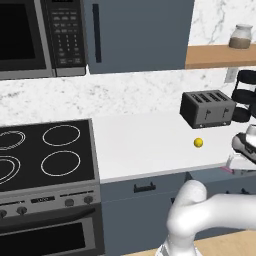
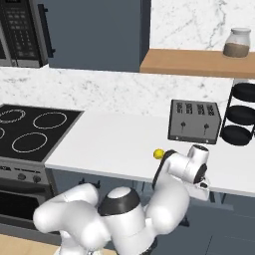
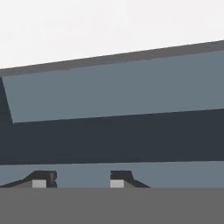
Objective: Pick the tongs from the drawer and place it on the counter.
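My gripper (image 3: 82, 180) is open, its two dark fingertips apart with only drawer surface between them. It looks at the blue-grey inner wall of the drawer (image 3: 118, 92), with the white counter (image 3: 87, 26) above that wall. From the left base, the hand (image 1: 239, 161) hangs at the counter's (image 1: 145, 140) front edge, over the open drawer (image 1: 212, 181). A small pink sliver (image 1: 227, 169) shows beside the hand and may be the tongs; the rest is hidden. From the right base, the hand (image 2: 201, 191) points down past the counter (image 2: 114, 139) edge.
A small yellow ball (image 1: 198, 142) (image 2: 158, 153) lies on the counter in front of the toaster (image 1: 207, 108) (image 2: 194, 121). The black stovetop (image 1: 45, 150) is at left. A panel with a short black handle (image 1: 144, 188) sits left of the drawer. A black rack (image 2: 241, 114) stands far right.
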Controlling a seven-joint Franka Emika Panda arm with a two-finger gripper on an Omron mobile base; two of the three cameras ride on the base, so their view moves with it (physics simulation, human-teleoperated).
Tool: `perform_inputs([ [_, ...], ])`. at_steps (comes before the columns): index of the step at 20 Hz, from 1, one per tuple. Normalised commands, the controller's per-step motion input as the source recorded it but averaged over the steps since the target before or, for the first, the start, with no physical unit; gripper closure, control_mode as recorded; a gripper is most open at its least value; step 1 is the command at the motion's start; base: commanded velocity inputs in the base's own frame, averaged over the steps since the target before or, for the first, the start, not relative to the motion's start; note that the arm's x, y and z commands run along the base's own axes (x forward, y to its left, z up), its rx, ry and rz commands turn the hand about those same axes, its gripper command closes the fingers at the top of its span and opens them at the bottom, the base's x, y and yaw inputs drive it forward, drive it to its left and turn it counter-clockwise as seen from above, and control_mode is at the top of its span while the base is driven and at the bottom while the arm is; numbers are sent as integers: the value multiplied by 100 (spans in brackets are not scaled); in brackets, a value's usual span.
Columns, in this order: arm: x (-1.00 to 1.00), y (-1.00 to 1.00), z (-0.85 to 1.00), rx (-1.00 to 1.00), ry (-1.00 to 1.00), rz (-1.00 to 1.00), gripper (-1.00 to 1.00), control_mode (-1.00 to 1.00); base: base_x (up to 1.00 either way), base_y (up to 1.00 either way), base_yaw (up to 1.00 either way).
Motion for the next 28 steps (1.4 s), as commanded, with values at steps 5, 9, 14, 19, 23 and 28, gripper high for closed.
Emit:
perform_inputs([
  [5, -100, -37, -74, 4, -33, 0, -100, -100, 0, 0, 0],
  [9, -100, -42, -54, 1, -22, 0, -100, -100, 0, 0, 0],
  [14, -100, -44, -35, 0, -11, 0, -100, -100, 0, 0, 0],
  [19, -100, -36, -26, 0, 0, 2, -100, -100, 0, 0, 0],
  [23, -100, -33, -5, 0, 2, 5, -100, -100, 0, 0, 0],
  [28, -71, -15, 39, 0, 0, 7, -100, -100, 0, 0, 0],
])
